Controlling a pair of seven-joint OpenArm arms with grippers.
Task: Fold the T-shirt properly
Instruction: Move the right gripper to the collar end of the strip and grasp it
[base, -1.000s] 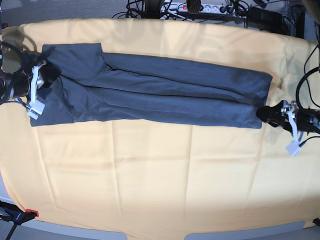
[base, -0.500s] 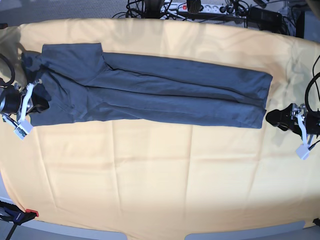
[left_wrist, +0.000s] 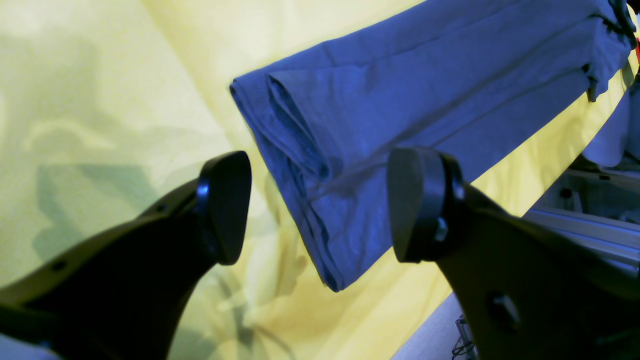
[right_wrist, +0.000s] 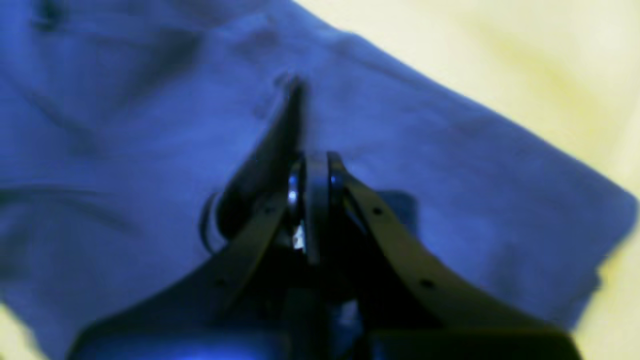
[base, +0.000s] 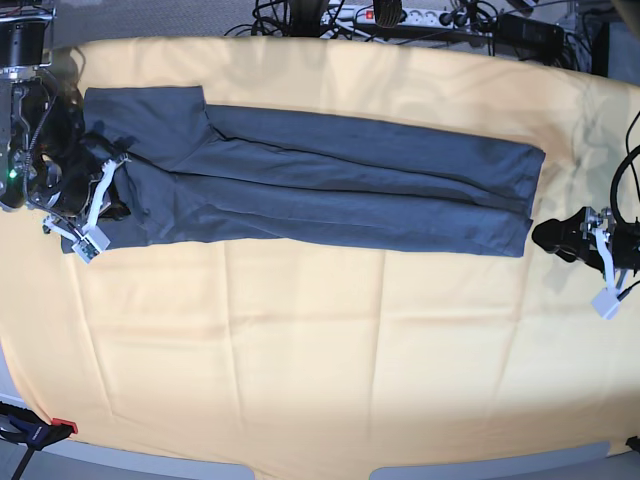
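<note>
The T-shirt lies on the table as a long dark band folded lengthwise, running left to right. My left gripper is open and empty just off the shirt's right end. In the left wrist view the gripper has its fingers wide apart, with the layered end of the T-shirt beyond them. My right gripper is over the shirt's lower left corner. In the blurred right wrist view the gripper is shut right above the T-shirt. I see no cloth between the jaws.
The pale yellow-orange table cloth covers the table. Cables and a power strip lie beyond the far edge. A red clamp sits at the near left corner. The table's near edge runs along the bottom.
My right arm has swung from the cloth left of the shirt back onto its lower left corner. My left gripper backed off the right end earlier and now holds still.
</note>
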